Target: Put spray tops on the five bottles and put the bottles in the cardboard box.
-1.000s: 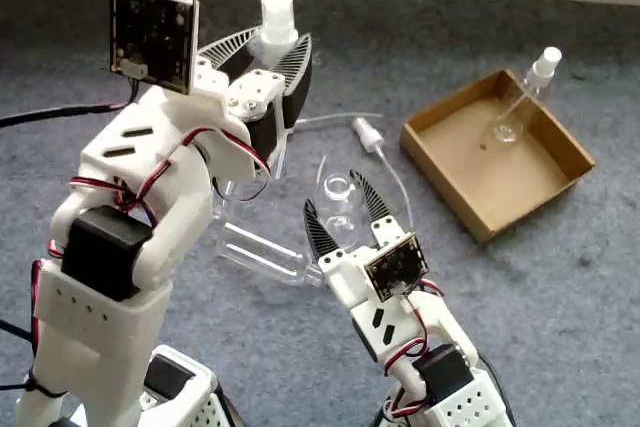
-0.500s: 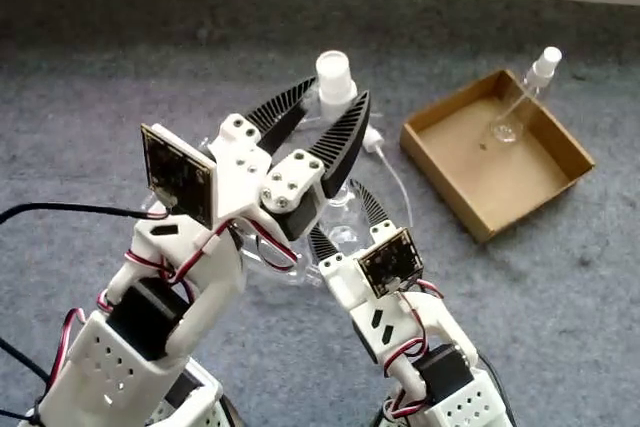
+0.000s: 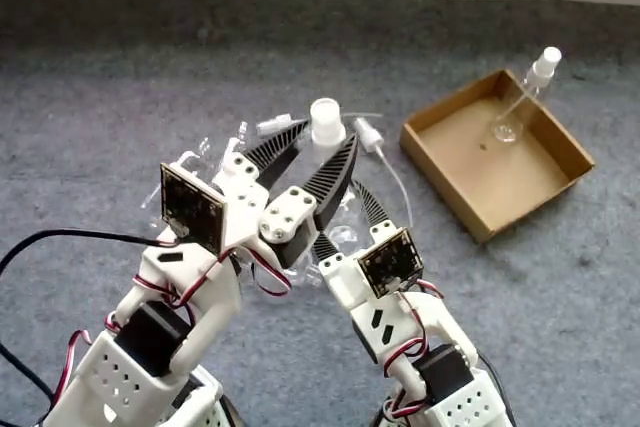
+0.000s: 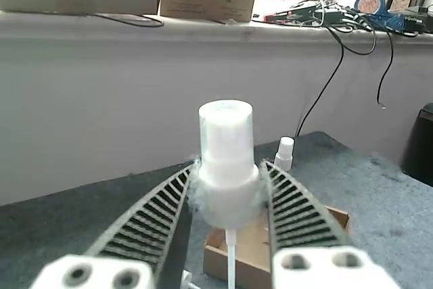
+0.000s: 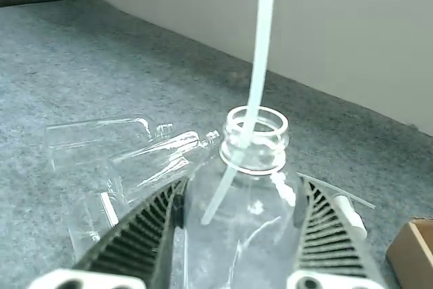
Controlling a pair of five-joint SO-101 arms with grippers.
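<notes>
- Clamped in left gripper (image 4: 228, 170): spray top (image 4: 226, 133), dip tube (image 5: 260, 38) pointing down.
- Clamped in right gripper (image 5: 241, 194): upright open bottle (image 5: 256, 143), directly beneath; tube at the mouth, entry unclear.

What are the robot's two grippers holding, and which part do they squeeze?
Left gripper holds a spray top by its white collar. Right gripper holds a clear bottle by its body, below the neck.

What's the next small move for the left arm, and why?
Probably lower the left gripper straight down. It grips the spray top, whose tube appears to run into the open neck of the bottle held upright by the right gripper. The top isn't seated yet.
</notes>
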